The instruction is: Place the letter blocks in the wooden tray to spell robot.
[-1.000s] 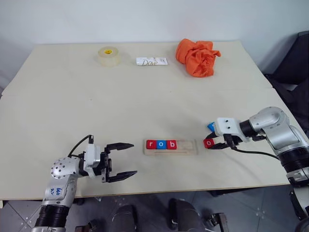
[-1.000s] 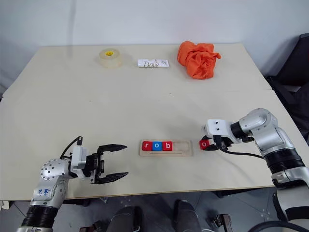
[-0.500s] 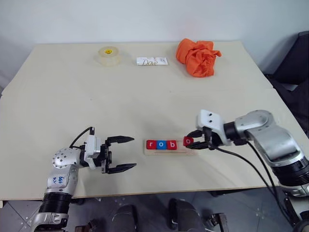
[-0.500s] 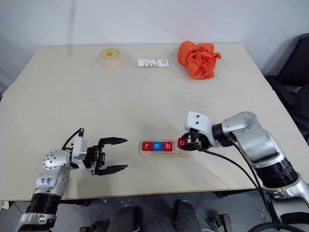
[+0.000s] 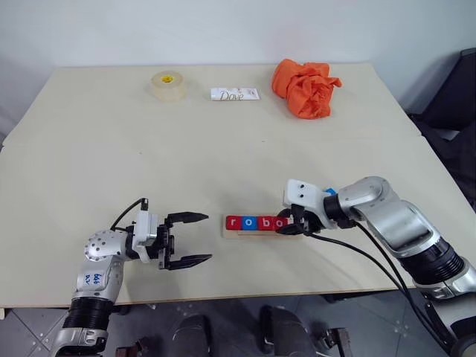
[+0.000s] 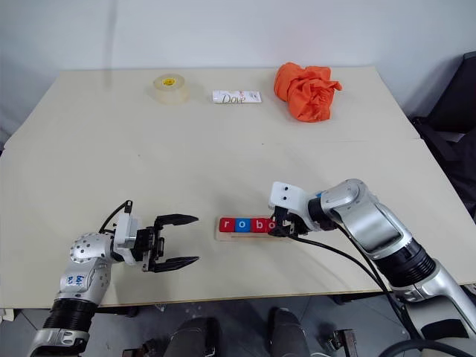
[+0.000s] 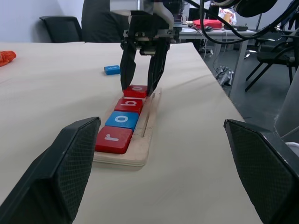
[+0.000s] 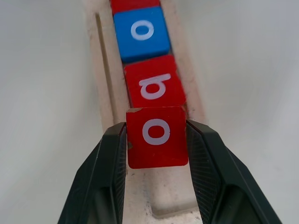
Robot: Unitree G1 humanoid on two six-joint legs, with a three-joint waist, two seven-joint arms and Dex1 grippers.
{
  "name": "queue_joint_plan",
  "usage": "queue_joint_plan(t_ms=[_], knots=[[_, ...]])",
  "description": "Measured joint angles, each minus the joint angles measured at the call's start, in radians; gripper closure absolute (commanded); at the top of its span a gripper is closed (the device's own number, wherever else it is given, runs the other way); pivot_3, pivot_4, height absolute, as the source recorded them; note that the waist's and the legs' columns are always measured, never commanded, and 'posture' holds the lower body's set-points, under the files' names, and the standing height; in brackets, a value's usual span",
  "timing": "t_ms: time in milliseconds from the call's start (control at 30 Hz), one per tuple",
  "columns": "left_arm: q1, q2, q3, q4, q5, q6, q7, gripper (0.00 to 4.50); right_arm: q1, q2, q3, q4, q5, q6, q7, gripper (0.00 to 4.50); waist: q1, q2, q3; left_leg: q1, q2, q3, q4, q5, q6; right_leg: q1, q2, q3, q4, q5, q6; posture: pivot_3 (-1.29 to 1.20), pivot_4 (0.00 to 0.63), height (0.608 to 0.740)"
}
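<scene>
The wooden tray (image 5: 262, 233) lies near the table's front edge. It holds letter blocks red r (image 5: 233, 222), blue o (image 5: 249, 222) and red b (image 5: 265, 222) in a row. My right gripper (image 5: 285, 225) is shut on a red o block (image 8: 156, 136), low over the tray's fourth place right beside b. I cannot tell whether the block rests in the tray. Another blue block (image 7: 112, 69) lies on the table beyond the tray's right end. My left gripper (image 5: 195, 239) hangs open and empty left of the tray, pointing along it.
At the far side of the table stand a roll of tape (image 5: 167, 85), a white Dove bar (image 5: 233, 94) and a crumpled orange cloth (image 5: 305, 88). A black chair (image 5: 455, 97) stands off the table's right edge.
My right gripper has carried the red o block leftward, from the table past the tray's right end to over the tray beside b. The left gripper has stayed in place, open.
</scene>
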Motion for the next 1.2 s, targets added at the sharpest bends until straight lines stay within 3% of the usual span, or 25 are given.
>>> queue_joint_plan(t_ms=[533, 833, 1033, 1167, 1200], knots=[[0.03, 0.001, 0.004, -0.026, 0.0, -0.004, 0.021, 0.0, -0.018, 0.034, 0.011, 0.035, -0.03, -0.041, 0.0, 3.05, 0.0, 0.0, 0.0, 0.0, 0.0, 0.0, 0.0, 0.0, 0.0, 0.0, 0.0, 0.0, 0.0, 0.0, 0.0, 0.0, 0.15, 0.74], [0.001, 0.0, 0.004, 0.0, 0.0, -0.021, 0.017, 0.0, -0.017, 0.023, 0.009, -0.002, -0.019, -0.02, 0.029, 0.01, 0.0, 0.0, 0.0, 0.0, 0.0, 0.0, 0.0, 0.0, 0.0, 0.0, 0.0, 0.0, 0.0, 0.0, 0.0, 0.0, 0.15, 0.74], [-0.019, -0.003, 0.002, 0.037, 0.001, -0.028, 0.005, 0.0, -0.008, -0.014, -0.087, -0.07, 0.045, 0.033, 0.03, 0.01, 0.001, 0.0, 0.0, 0.0, 0.0, 0.0, 0.0, 0.0, 0.0, 0.0, 0.0, 0.0, 0.0, 0.0, 0.0, 0.0, 0.15, 0.74], [-0.047, -0.007, -0.004, 0.059, 0.002, -0.037, -0.002, 0.0, 0.119, 0.004, -0.249, -0.125, 0.137, 0.042, -0.017, 0.01, 0.007, 0.0, 0.0, 0.0, 0.0, 0.0, 0.0, 0.0, 0.0, 0.001, 0.0, 0.0, -0.001, 0.0, 0.0, 0.0, 0.15, 0.74], [-0.052, -0.009, -0.004, 0.066, 0.002, -0.038, -0.005, 0.0, 0.179, 0.046, -0.338, -0.133, 0.181, 0.037, -0.043, 0.01, 0.01, -0.001, 0.0, 0.0, 0.0, -0.001, 0.0, 0.0, 0.0, 0.001, 0.0, 0.0, -0.001, 0.0, 0.0, 0.0, 0.15, 0.74]])
